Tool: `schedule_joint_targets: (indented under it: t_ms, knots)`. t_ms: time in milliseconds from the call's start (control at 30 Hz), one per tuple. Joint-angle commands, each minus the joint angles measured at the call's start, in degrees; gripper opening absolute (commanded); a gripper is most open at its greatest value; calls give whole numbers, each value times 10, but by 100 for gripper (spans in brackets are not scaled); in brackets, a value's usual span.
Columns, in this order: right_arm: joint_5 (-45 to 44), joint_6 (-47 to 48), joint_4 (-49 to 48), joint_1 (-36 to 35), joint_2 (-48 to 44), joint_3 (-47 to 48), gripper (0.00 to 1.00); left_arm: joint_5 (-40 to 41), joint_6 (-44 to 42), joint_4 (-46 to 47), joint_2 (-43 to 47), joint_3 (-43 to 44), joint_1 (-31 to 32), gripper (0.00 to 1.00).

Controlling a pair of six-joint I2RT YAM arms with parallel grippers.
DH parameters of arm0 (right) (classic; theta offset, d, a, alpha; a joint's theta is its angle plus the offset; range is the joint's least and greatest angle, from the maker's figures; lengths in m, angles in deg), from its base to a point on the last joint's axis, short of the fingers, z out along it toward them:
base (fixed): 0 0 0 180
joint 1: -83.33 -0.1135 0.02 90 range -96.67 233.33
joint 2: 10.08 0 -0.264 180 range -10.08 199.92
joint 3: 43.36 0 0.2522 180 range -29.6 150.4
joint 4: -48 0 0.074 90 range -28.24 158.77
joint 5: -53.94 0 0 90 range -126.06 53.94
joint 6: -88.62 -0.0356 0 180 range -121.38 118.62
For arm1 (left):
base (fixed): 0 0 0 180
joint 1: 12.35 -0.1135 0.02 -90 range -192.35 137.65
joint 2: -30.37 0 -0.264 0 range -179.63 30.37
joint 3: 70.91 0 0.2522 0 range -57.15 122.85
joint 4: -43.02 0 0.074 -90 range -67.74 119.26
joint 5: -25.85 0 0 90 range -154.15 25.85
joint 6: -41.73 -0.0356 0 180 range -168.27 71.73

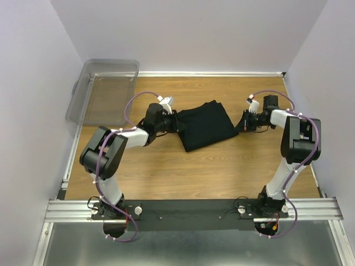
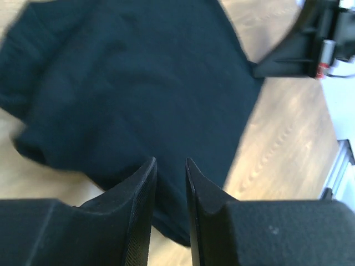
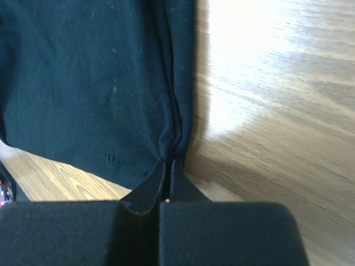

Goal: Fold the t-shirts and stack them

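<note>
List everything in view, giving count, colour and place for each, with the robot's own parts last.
t-shirt: one, black, roughly folded in the middle of the table, between the two hands.
bin: one, clear plastic, at the far left corner.
table: one, light wood, under the shirt.
rail: one, silver metal, along the near edge, by the arm bases.
left arm: one, black and white with purple cable, reaching in from the left.
right arm: one, black and white with purple cable, reaching in from the right.
left hand: one, black, at the shirt's left edge, narrow gap between its jaws; whether it grips is unclear.
right hand: one, black, shut on the shirt's right edge, cloth puckered at its tips.
</note>
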Motion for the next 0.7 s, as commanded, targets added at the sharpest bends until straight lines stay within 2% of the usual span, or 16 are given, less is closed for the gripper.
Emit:
schedule_joint_targets:
  t_ms: [0, 100, 367, 533, 567, 667]
  knots:
    - [6, 23, 20, 16, 4, -4, 1, 34, -21, -17, -56, 58, -20, 32]
    - [4, 27, 21, 25, 3, -4, 0, 54, -36, -52, -113, 102, -47, 25]
    - [-6, 42, 25, 35, -7, -7, 1, 71, -71, -132, -176, 209, -81, 24]
    - [-19, 60, 28, 35, -16, -7, 2, 75, -107, -157, -182, 265, -81, 24]
    - [-20, 61, 28, 35, -18, -6, 3, 78, -114, -157, -178, 270, -81, 24]
    - [-20, 72, 29, 35, -26, -2, 15, 94, -142, -142, -131, 272, -77, 26]
